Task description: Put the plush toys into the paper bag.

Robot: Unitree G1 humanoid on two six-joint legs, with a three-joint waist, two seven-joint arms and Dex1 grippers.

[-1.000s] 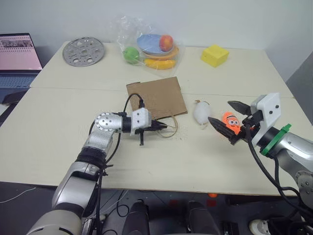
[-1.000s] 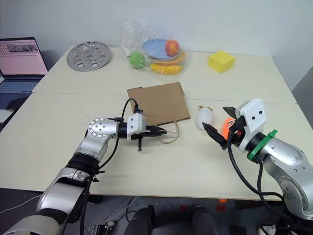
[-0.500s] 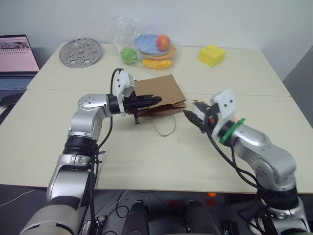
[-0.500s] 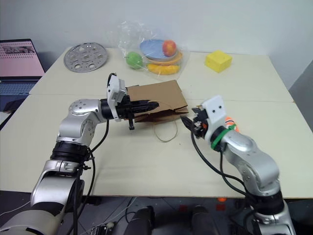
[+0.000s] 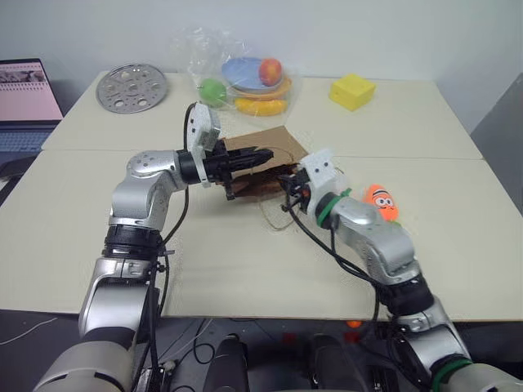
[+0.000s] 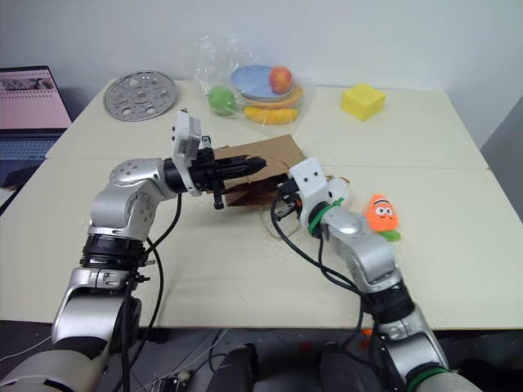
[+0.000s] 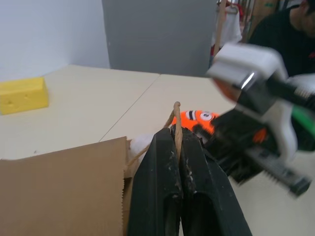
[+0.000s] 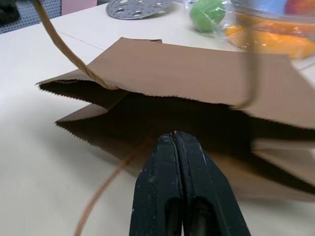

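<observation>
The brown paper bag (image 5: 271, 139) lies at the table's middle, its mouth (image 8: 162, 115) held partly apart. My left gripper (image 5: 263, 155) points level across the bag and is shut on the upper loop handle (image 7: 177, 114). My right gripper (image 5: 286, 186) is shut at the lower lip of the mouth (image 8: 174, 133), where the lower handle's cord runs up to its tips. The orange plush toy (image 5: 381, 202) lies on the table to the right of the right arm. A bit of the white plush toy (image 7: 140, 143) peeks out beside the bag's edge in the left wrist view.
At the back stand a clear plastic bag of toy fruit (image 5: 245, 77), a yellow block (image 5: 352, 91) and a perforated metal disc (image 5: 131, 87). A laptop (image 5: 29, 91) sits at the far left. A person (image 7: 280, 34) is beyond the table.
My right arm swung left from the plush toys to the bag's mouth and its fingers closed. My left gripper lifted the handle a little higher, and the mouth gaped wider.
</observation>
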